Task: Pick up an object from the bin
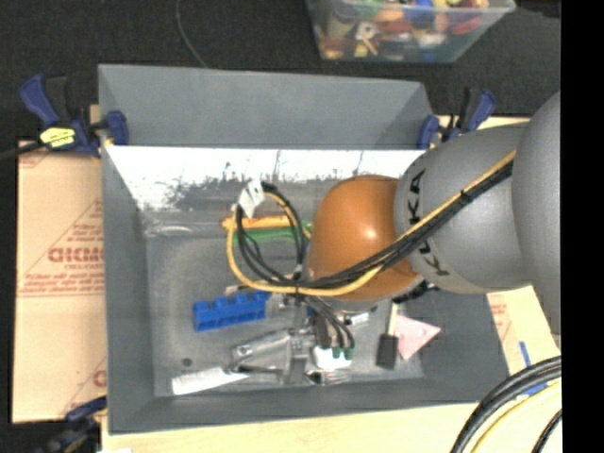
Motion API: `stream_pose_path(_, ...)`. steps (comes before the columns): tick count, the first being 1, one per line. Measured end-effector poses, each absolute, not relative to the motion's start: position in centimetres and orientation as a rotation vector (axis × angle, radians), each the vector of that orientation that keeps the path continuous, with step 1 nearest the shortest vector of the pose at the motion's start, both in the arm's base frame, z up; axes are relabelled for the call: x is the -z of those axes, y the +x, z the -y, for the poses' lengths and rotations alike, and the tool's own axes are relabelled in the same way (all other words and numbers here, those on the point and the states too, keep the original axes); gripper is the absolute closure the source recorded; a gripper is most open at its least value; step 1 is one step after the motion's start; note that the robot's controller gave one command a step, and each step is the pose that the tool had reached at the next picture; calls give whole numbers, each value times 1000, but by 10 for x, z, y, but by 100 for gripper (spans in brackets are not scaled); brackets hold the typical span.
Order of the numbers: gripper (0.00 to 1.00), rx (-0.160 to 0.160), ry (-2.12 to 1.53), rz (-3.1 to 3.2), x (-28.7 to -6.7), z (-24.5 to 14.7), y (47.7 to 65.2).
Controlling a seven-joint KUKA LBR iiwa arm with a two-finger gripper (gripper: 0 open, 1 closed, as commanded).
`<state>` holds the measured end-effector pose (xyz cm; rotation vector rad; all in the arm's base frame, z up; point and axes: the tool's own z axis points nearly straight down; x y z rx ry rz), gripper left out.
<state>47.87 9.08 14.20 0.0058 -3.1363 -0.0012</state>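
Beside a blue studded plastic block (229, 310), the gripper (269, 355) hangs low, grip state indeterminate. Approach step, apparently; next, align and close.

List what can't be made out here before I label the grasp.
- Bin floor, centre-right, camera view: hidden under the orange wrist cover and the arm.
- Gripper: cables and clutter cross it, so whether it holds anything is unclear.
- Pink piece: upper edge tucked under the arm, full shape unknown.
- Small black piece: too small to identify.
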Motion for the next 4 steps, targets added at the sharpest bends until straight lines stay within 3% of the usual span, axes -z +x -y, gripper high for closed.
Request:
stream_pose_path(1,0,3,0,3143,-145,-91,481)
stream_pose_path(2,0,1,-10,3144,-70,-46,487)
stream_pose_path(3,0,11,-42,3167,-72,-54,478)
stream_pose_path(4,0,5,-18,3153,-71,-48,486)
